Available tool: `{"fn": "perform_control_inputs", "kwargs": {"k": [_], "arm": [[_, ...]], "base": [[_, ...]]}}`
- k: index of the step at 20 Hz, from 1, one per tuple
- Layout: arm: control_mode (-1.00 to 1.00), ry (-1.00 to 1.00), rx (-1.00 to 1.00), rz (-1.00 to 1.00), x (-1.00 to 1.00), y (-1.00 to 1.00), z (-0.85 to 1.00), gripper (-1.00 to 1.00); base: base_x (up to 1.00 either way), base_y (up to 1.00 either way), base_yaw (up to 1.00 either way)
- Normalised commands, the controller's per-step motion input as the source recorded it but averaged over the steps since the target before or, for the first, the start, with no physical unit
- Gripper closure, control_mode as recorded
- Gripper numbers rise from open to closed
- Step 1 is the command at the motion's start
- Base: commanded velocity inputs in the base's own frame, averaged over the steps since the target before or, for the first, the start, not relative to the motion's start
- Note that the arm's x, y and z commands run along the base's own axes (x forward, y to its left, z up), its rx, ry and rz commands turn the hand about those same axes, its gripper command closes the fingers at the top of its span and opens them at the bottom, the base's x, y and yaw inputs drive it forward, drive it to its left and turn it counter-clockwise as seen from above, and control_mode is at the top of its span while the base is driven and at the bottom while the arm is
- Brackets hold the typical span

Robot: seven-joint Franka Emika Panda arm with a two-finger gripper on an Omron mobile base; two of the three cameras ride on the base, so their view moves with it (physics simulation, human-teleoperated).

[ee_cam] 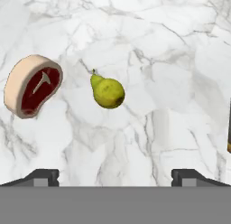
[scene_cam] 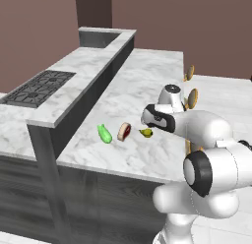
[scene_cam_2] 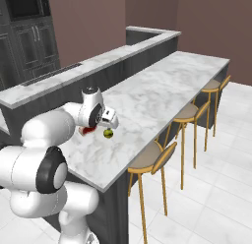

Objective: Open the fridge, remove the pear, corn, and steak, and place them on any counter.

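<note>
Hand view: looking down on the grey-white marble-patterned surface [ee_cam: 149,47], veined and glossy, with the small yellow-green pear [ee_cam: 108,92], tapered neck and short stem, lying on its side between the spread finger tips, untouched. Just beside it, the round flat steak [ee_cam: 32,85], red centre inside a pale tan rim, tilted up on edge. Jaws [ee_cam: 115,175] wide open and empty, hovering above the pear. From the left base view, the bright green pointed corn cob [scene_cam: 104,133] resting near the steak [scene_cam: 124,131] and pear [scene_cam: 146,133], all three in a loose row on the lower surface below the raised ledge. By the look of it, the last placing step just finished, all three items out of the fridge. Next, probably only lifting straight up and clear without nudging the round, roll-prone pear.
</note>
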Motion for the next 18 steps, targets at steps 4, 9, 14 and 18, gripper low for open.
{"fn": "perform_control_inputs", "kwargs": {"k": [4, 9, 14, 18], "arm": [[-1.0, -0.05, 0.0, 0.03, -1.0, 0.2, 1.0, -1.0], [-1.0, -0.03, 0.0, 0.05, -1.0, 0.39, 0.94, -1.0], [-1.0, -0.1, -0.06, 0.14, -1.0, 0.63, 0.6, -1.0], [-1.0, -0.17, -0.11, 0.2, -1.0, 0.62, 0.34, -1.0]], "base": [[0.0, 0.0, 0.0], [0.0, 0.0, 0.0], [0.0, 0.0, 0.0], [0.0, 0.0, 0.0]]}}
